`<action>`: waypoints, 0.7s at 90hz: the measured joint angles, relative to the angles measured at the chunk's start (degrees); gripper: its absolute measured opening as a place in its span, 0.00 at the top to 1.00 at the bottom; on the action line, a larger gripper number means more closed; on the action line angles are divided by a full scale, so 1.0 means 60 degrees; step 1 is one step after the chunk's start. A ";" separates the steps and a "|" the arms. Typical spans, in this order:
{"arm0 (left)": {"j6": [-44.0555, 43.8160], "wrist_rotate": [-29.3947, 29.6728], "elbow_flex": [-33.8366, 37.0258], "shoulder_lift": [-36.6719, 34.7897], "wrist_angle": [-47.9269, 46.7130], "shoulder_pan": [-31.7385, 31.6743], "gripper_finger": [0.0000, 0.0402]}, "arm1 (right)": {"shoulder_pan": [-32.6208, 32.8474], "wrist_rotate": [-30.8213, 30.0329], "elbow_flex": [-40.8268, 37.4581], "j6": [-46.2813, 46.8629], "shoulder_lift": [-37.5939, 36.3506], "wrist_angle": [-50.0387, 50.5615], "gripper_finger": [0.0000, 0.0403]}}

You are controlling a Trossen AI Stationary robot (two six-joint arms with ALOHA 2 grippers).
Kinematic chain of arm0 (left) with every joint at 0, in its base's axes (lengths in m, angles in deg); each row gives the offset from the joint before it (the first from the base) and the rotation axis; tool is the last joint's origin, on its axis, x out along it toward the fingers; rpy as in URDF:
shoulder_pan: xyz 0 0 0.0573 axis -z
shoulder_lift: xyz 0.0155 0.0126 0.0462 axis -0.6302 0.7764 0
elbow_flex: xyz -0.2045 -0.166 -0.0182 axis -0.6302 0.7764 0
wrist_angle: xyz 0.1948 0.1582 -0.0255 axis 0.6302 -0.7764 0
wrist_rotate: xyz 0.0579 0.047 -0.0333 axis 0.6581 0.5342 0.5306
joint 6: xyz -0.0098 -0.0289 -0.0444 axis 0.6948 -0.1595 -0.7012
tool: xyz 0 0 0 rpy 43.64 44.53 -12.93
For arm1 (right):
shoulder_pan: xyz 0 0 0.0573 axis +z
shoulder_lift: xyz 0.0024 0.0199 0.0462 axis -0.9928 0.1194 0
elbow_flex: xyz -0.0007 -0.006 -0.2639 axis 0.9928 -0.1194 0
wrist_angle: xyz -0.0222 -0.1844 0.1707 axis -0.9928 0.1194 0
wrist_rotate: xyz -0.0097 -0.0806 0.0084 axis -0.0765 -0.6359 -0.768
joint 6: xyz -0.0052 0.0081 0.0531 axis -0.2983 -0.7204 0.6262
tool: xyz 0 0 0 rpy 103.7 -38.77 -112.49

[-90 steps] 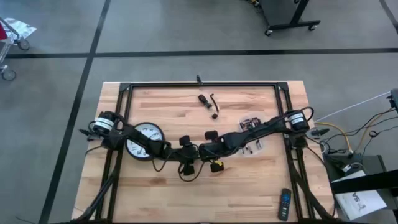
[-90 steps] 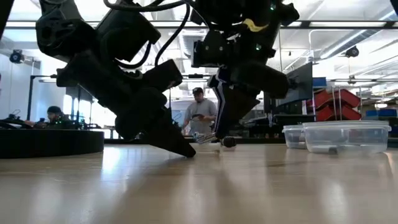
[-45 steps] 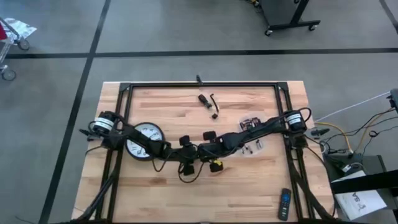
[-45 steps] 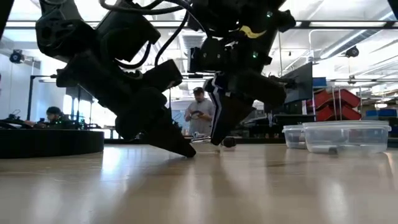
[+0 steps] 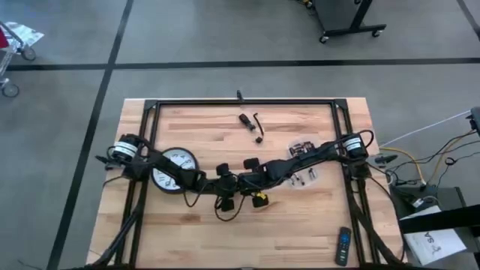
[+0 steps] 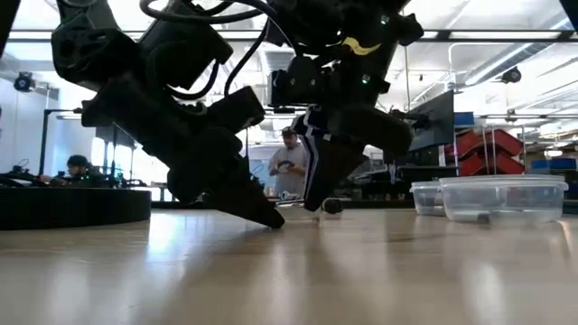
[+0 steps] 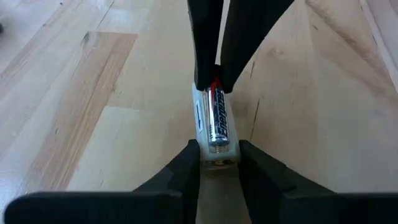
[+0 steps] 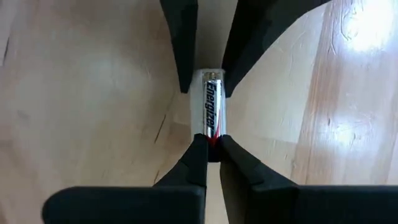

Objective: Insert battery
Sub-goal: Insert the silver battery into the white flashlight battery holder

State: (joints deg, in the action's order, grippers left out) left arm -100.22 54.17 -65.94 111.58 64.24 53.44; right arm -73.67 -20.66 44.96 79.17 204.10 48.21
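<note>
A silver battery [image 7: 218,118] lies lengthwise in a narrow white holder [image 7: 199,119] near the middle of the table. My left gripper [image 7: 218,163] is shut on the holder's near end. My right gripper [image 8: 213,155] comes from the opposite side and is shut on the battery's red end. In the high view the two grippers, left [image 5: 227,183] and right [image 5: 242,181], meet tip to tip. In the low view the left fingers [image 6: 264,215] reach down to the tabletop, with the right gripper [image 6: 316,194] just beyond. My left gripper pinches the white holder's end [image 7: 217,159] between its two fingers, one on each long side. The fingers slant down from the table's left and lie along the holder. The holder lies flat, low at the tabletop. My right gripper pinches the battery's red end [image 8: 212,138] between its two fingertips, only at their free ends. The fingers slant down from the table's right and point along the battery. The battery's silver end [image 8: 211,78] lies between the left fingers, in the holder.
A round white clock [image 5: 174,169] lies under the left arm. A clear plastic container [image 6: 501,199] with small parts stands at the right, under the right arm [image 5: 304,159]. Small dark tools [image 5: 247,121] lie at the far middle, a remote [image 5: 343,245] at the near right.
My right gripper has shifted a little toward the table's left, closer to the left gripper, and come lower, keeping its hold on the battery. The left gripper and the holder have stayed in place.
</note>
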 joint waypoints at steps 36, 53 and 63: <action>0.0000 0.0000 0.0000 0.0000 0.0015 0.0000 0.80 | -0.0044 0.0003 0.0199 -0.0087 0.0055 0.0396 0.99; 0.0000 0.0010 -0.0004 0.0004 0.0030 -0.0007 0.80 | -0.0066 -0.0015 0.0524 -0.0222 0.0047 0.1150 0.99; -0.0004 0.0011 -0.0004 0.0004 0.0031 -0.0007 0.80 | -0.0091 -0.0033 0.0612 -0.0305 0.0040 0.1448 0.99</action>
State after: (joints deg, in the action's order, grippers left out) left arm -100.24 54.23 -65.96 111.61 64.43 53.39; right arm -74.21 -20.86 48.63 77.34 204.34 56.90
